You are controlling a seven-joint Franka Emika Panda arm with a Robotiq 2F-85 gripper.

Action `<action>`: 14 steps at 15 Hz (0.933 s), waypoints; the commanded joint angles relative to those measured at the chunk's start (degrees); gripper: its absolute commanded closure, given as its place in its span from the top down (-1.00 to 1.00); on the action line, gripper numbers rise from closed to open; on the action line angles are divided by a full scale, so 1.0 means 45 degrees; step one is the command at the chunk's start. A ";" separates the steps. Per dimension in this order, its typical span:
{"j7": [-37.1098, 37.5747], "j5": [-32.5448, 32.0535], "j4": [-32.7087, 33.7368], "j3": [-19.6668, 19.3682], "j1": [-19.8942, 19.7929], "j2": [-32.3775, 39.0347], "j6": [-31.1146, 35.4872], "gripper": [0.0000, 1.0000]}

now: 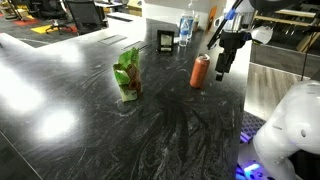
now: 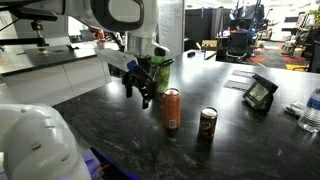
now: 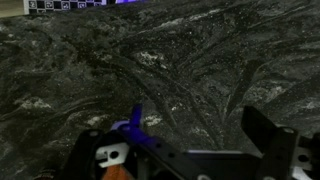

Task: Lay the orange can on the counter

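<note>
The orange can (image 1: 200,72) stands upright on the dark marble counter (image 1: 120,130); it also shows in an exterior view (image 2: 172,108). My gripper (image 1: 221,68) hangs just beside the can, close to it but apart, fingers pointing down, roughly level with the top of the can. In the wrist view the gripper (image 3: 180,135) has its fingers spread wide, with only bare counter between them. It is open and empty. The can itself does not show clearly in the wrist view.
A dark brown can (image 2: 207,124) stands upright close to the orange can. A green bag (image 1: 127,75) stands further along the counter. A small black frame (image 1: 165,41) and a water bottle (image 1: 185,30) are near the far edge.
</note>
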 commanded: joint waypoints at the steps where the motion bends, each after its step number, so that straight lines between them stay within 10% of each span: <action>1: -0.1019 -0.1079 0.1412 0.0480 0.0175 0.0615 -0.0903 1.00; 14: -0.3996 -0.4399 0.1801 -0.0775 0.0711 0.1988 0.3500 1.00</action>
